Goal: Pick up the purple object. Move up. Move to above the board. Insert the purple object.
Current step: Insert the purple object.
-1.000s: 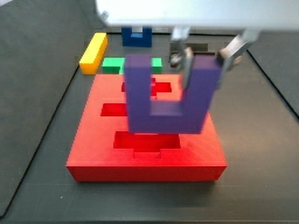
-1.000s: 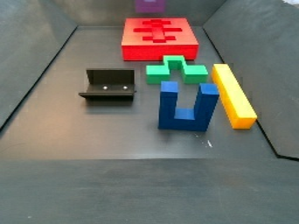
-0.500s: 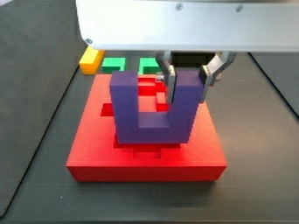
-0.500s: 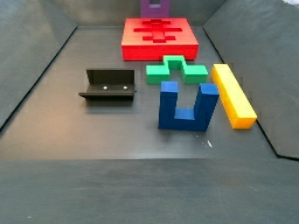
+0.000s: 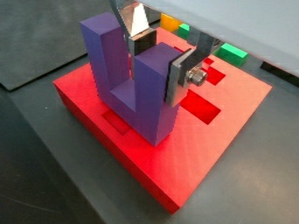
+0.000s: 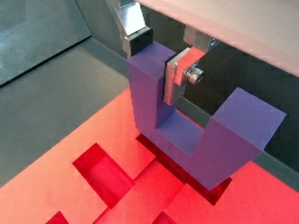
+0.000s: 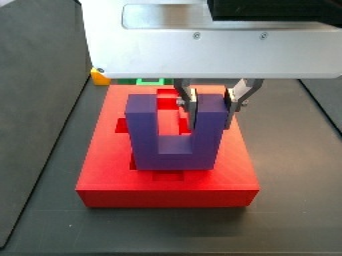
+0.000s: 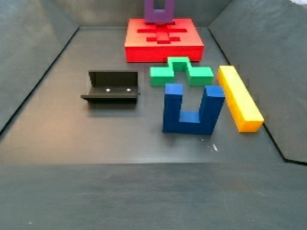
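Note:
My gripper [image 7: 214, 102] is shut on one upright prong of the purple object [image 7: 174, 132], a U-shaped block held with its prongs up. Both wrist views show the silver fingers [image 5: 184, 75] [image 6: 179, 77] clamping that prong, the gripper [image 5: 159, 58] [image 6: 159, 58] above the block. The purple object [image 5: 126, 80] [image 6: 193, 122] is over the board [image 7: 114, 180], the big red slab, with its base down at a brighter red recess [image 6: 114, 178]. I cannot tell whether it touches. In a side view only the purple object's lower part [image 8: 157, 11] shows above the board [image 8: 144, 42].
In a side view a blue U-shaped block [image 8: 189, 110], a green hat-shaped block [image 8: 180, 71] and a yellow bar [image 8: 240, 97] lie on the dark floor in front of the board. The fixture [image 8: 111, 88] stands to their left. Raised walls border the floor.
The gripper has come down with the purple object, which has shifted from the board's right part toward its middle and now sits lower over the recess.

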You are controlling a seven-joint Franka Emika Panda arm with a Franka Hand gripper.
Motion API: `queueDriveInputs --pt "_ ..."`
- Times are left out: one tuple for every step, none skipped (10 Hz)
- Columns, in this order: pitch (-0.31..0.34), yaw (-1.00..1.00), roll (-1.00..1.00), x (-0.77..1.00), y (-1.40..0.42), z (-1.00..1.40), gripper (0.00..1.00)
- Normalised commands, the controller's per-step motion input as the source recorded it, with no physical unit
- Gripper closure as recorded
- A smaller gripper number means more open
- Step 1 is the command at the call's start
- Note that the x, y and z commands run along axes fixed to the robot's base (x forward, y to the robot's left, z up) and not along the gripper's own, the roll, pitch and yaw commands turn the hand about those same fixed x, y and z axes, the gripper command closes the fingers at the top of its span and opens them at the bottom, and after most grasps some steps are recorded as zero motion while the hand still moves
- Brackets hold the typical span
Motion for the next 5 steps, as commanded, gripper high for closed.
queueDriveInputs --pt "-0.064 0.09 0.11 0.00 0.00 -0.04 1.00" --pt "-0.023 0.00 0.05 -0.09 0.00 0.00 1.00" --pt "-0.034 0.00 0.00 -0.01 0.01 -0.02 1.00" --pt "-0.030 -0.01 0.00 0.00 0.06 -0.05 1.00" --pt "-0.024 -0.02 0.00 0.10 0.11 -0.06 1.00"
